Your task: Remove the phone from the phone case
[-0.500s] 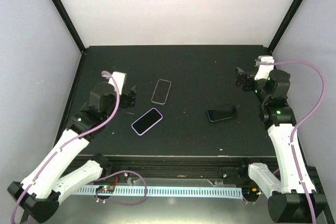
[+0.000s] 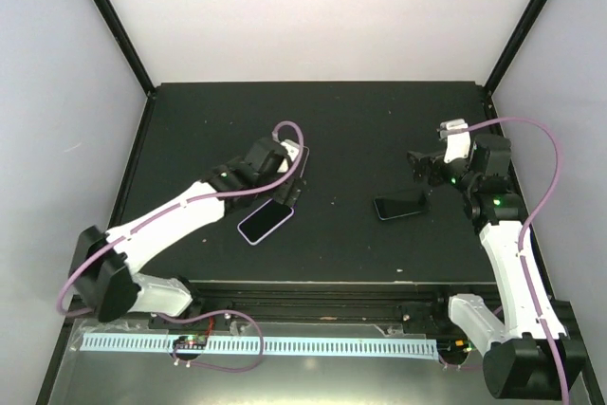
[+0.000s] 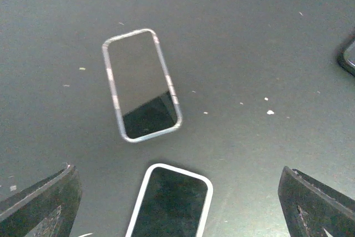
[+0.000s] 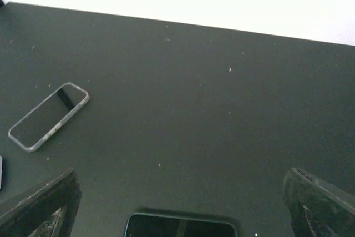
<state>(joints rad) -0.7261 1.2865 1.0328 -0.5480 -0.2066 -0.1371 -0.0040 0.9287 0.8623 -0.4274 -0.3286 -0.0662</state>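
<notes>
Three phones lie screen-up on the black table. One in a pale lilac-white case (image 2: 266,220) (image 3: 172,201) lies just below my left gripper (image 2: 289,187) (image 3: 177,184), which hangs open above it and touches nothing. Just beyond that is a phone in a clear grey-rimmed case (image 3: 141,84) (image 4: 49,116), partly hidden by the left wrist in the top view. A dark-cased phone (image 2: 399,206) (image 4: 180,226) lies at the right. My right gripper (image 2: 424,166) (image 4: 180,190) hovers open just behind it, holding nothing.
The black table (image 2: 360,120) ends at white walls behind and at black corner posts on both sides. A purple cable (image 2: 531,168) loops off the right wrist. The dark phone's corner (image 3: 348,56) shows at the right edge of the left wrist view.
My left arm has swung from the table's left side to the middle, over the two cased phones. My right gripper has shifted left and nearer, toward the dark phone. The phones have not moved.
</notes>
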